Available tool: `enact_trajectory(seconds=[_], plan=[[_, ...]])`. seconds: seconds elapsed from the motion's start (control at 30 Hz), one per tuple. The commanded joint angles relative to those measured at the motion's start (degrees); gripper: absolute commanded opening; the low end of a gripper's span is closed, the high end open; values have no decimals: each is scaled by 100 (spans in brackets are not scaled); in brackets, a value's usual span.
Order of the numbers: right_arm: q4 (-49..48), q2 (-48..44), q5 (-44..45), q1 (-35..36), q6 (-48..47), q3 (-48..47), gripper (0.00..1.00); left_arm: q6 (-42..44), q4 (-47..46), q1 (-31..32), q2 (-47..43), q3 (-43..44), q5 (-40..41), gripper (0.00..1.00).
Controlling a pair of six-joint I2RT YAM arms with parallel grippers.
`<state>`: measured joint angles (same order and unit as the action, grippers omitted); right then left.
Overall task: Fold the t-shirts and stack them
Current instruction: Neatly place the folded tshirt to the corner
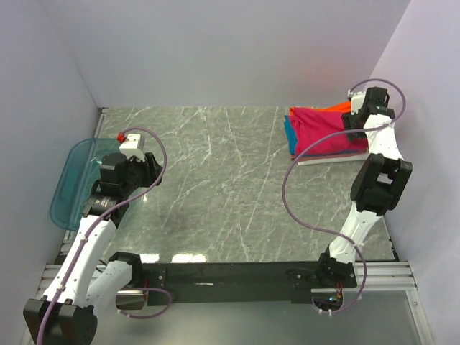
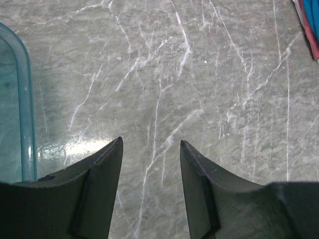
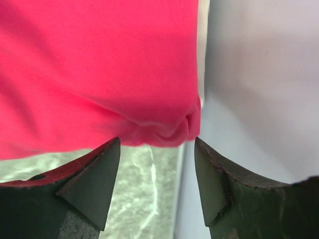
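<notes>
Magenta-red cloth, the top t-shirt [image 3: 99, 64] lies on the folded stack [image 1: 290, 136] at the far right of the bench [image 1: 215, 180], its puckered corner just ahead of the right gripper [image 3: 157, 142], jaws wide apart and empty; a fingertip snagging that pucker could drag the fold open. The side wall [image 3: 259, 74] crowds the right, while the left gripper [image 2: 151, 144], half open and empty, hangs beside the translucent blue tray [image 2: 25, 99] at the left.

The red shirt [image 3: 99, 64] fills the upper left, its lower edge bunched into a small fold at the right corner (a pale strip [image 3: 202, 45] runs along its right side). Below that edge the right claw [image 3: 157, 142] stands spread, with only marbled desk [image 3: 144, 184] showing between its dark fingers [image 3: 94, 184]. A plain wall [image 3: 259, 74] fills the right.
</notes>
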<state>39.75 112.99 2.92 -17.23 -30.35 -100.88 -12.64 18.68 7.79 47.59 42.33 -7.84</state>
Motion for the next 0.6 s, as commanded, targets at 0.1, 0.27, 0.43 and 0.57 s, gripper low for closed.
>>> enact_trajectory(seconds=[0.1,0.27,0.43,0.57], plan=[[297,-304,-1337,132,791,-1152,69,148,-163,-23,4,-14,-122,55],[-89,302,-1487,194,1985,-1794,70,157,-145,-23,13,-14,-87,55],[-345,872,-1522,194,2525,-2110,70,166,-145,-23,31,-14,-78,55],[-266,1234,-1619,212,2560,-2365,70,175,-154,-32,101,-5,-122,55]])
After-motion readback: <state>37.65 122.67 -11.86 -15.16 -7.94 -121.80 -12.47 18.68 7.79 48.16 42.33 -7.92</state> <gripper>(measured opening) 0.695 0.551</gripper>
